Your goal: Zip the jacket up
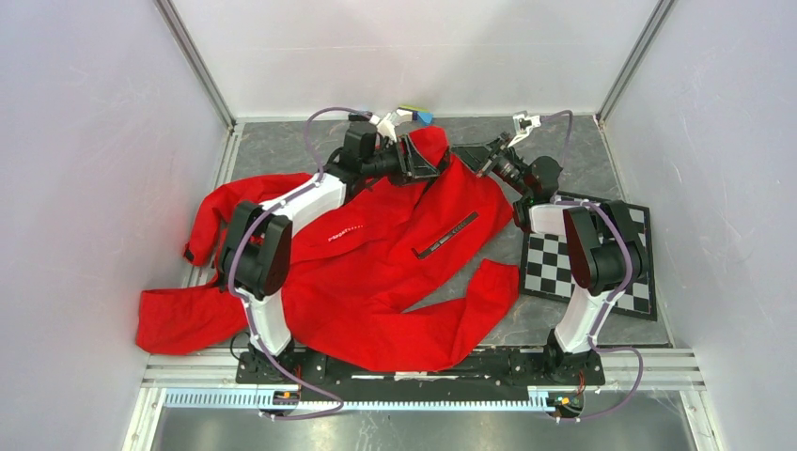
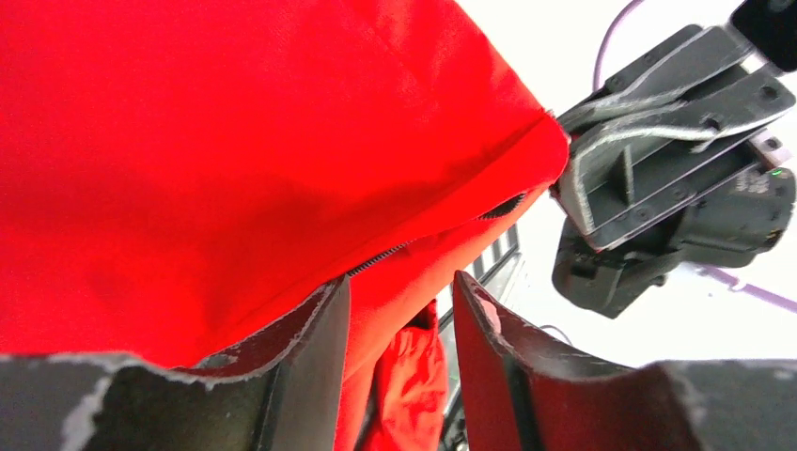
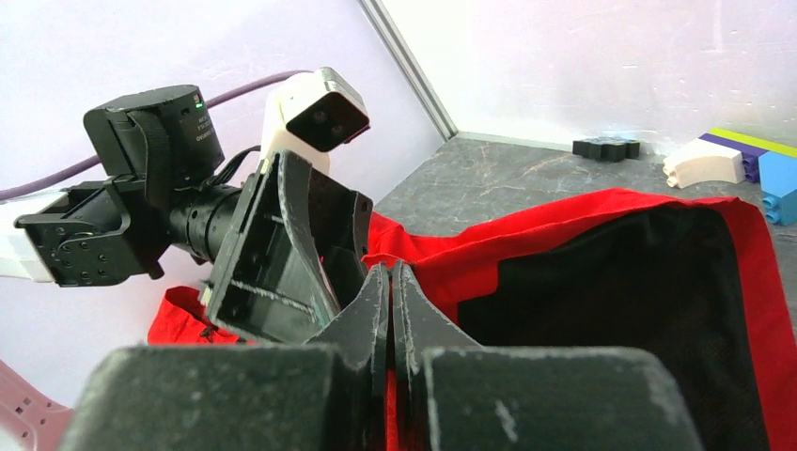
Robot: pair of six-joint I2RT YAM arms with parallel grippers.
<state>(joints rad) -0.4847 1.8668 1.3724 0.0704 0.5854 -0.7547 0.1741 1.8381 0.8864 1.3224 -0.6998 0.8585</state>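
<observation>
Red jacket (image 1: pixel 376 272) draping soft, light, limp; right gripper (image 3: pixel 390 282) pinching shut, probably on jacket edge; left gripper (image 2: pixel 399 282) gaping open beside zipper teeth (image 2: pixel 376 261), stiffer edge there offering best hold

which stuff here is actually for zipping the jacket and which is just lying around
For the job:
- red jacket and its zipper
- left tool, open at the zipper edge
- right tool, shut on the jacket's edge

Just lying about:
- checkerboard mat
- toy building blocks by the back wall
- small black block
</observation>
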